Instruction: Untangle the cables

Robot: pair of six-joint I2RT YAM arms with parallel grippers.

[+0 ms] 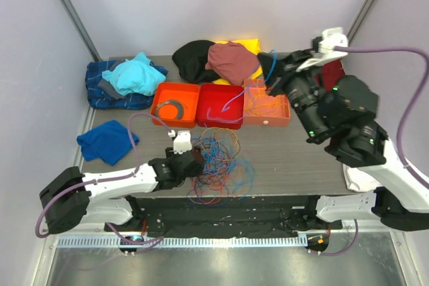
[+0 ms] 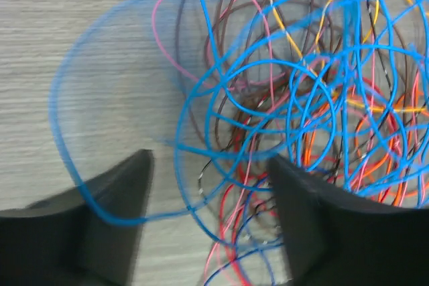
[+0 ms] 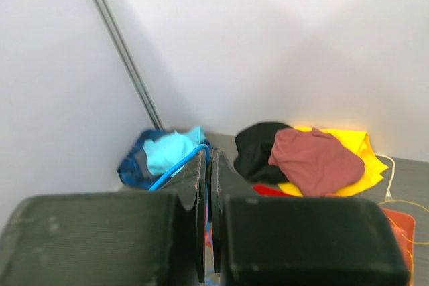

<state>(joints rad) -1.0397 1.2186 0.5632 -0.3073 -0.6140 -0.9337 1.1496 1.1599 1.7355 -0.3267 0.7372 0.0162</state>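
Top view: high above the near edge, facing down over the grey wood-grain table [image 1: 288, 155]. Left wrist view: close, slanting down on the tangle of thin coloured cables [image 2: 288, 108], shared overhead. Right wrist view: raised, facing the rear corner; shares crumpled maroon cloth [image 3: 315, 162], thin blue cable [image 3: 175, 167].

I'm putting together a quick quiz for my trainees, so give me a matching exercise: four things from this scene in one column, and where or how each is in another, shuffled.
1 left gripper
2 right gripper
3 maroon cloth
4 grey coil

A in the orange tray
B open above the cable tangle
C lying on the yellow cloth
D shut on a blue cable

Pairs: 1-B, 2-D, 3-C, 4-A
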